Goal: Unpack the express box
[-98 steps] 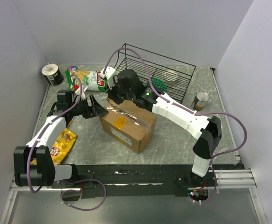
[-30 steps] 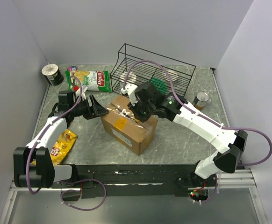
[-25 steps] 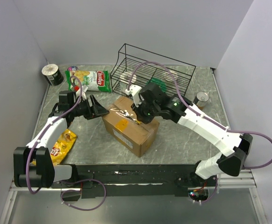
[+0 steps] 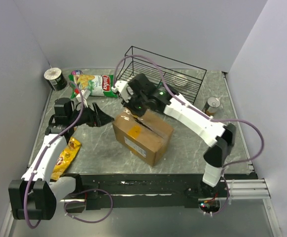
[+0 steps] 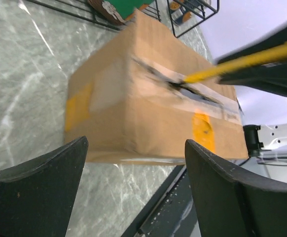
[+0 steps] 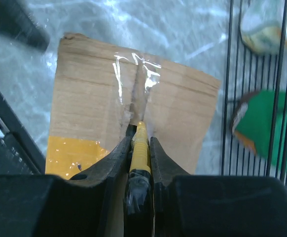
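With 12 o'clock at the far wall in the top view, a yellow snack bag [image 4: 64,155] lies nearest, flat at the table's 8 o'clock beside the left arm and clear of the work.

The box [image 4: 144,137] sits mid-table with its flaps down. Its long axis runs from 10 to 4 o'clock, and the taped seam [image 5: 195,94] follows that axis along the top.

The left gripper [image 4: 100,118] hangs at the box's 9 o'clock, just beside the short end. Its jaws are spread wide with nothing between them, and I cannot tell if a finger touches the cardboard.

The right gripper [image 4: 132,106] is over the 10 o'clock half of the box, pinched tight on a yellow cutter [image 6: 139,148]. The cutter's tip sits in the seam and points toward 10 o'clock. The tape around the tip looks wrinkled and ragged, but how much is slit cannot be told.

The coming move turns on 1 line: blade and seam share the 10-to-4 axis, so any stroke has to stay on it. The right arm is nearer the seam. The left is nearer the end and looks placed to brace it. A stroke past the 10 o'clock end would run toward the left fingers [image 5: 35,192].

A can [image 4: 212,106] stands well apart at 3 o'clock. A green chip bag [image 4: 96,85] lies at 11 o'clock. The basket [image 4: 193,74] stands near, at 12 to 1 o'clock behind the right wrist, limiting its room to swing. A roll [image 4: 52,78] sits in the far-left corner.
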Robot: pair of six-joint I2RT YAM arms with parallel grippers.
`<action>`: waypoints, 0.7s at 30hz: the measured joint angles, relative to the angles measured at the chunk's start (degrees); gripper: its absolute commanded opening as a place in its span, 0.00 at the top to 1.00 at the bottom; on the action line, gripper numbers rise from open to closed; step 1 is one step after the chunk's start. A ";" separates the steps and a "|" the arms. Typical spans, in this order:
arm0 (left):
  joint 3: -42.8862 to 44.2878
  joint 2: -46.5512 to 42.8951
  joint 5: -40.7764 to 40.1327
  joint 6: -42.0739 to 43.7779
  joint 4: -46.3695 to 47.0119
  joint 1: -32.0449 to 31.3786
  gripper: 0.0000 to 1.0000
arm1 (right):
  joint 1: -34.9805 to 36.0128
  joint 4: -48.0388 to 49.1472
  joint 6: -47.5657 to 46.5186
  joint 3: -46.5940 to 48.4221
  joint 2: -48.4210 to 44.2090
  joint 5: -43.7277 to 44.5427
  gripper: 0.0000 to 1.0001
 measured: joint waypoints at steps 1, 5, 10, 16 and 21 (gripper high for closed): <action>-0.11 -0.59 -0.11 0.26 -0.17 0.26 0.15 | 0.00 0.04 -0.61 1.77 1.84 -0.57 1.00; -0.85 -2.84 -0.37 0.63 -0.85 2.05 0.15 | 0.17 1.29 -2.62 9.49 8.83 -3.15 1.00; -2.64 -4.87 -0.44 0.52 -1.27 4.92 0.15 | 1.16 5.90 -4.98 18.38 14.91 -7.65 1.00; -2.71 -5.42 -0.81 0.50 -2.56 6.14 0.17 | 2.78 9.60 -8.13 18.16 14.82 -12.63 1.00; 1.73 -4.46 -1.66 2.19 -4.11 6.16 0.18 | 2.91 11.58 -8.00 13.38 12.07 -10.54 1.00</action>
